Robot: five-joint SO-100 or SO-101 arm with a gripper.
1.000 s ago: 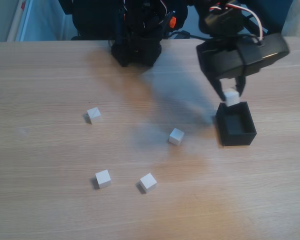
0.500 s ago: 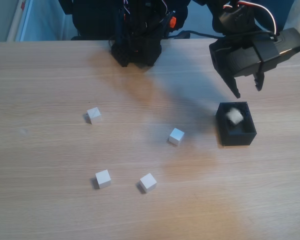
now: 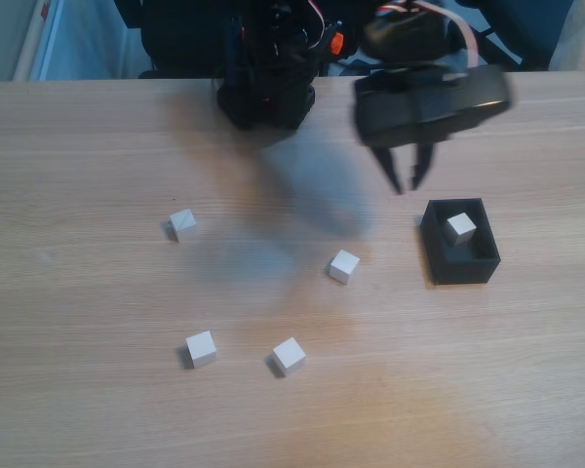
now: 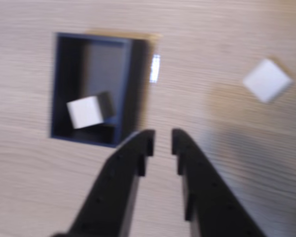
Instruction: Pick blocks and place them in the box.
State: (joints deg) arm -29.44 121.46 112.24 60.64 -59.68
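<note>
Block (image 3: 459, 228) now settled inside box (image 3: 460, 263), no longer blurred mid-fall. Gripper (image 3: 407, 180) empty, tips slightly parted, shifted to box's 10 o'clock. Four blocks unmoved on table (image 3: 78, 390).

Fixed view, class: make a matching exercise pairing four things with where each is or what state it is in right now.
Things:
1. box
2. block nearest the box
3. gripper
4. block farthest left

Places or states:
A. empty, jaws slightly apart, above the table
B. on the left of the table
C. holds one block
D. on the table, left of the box

Pairs: 1-C, 2-D, 3-A, 4-B
</note>
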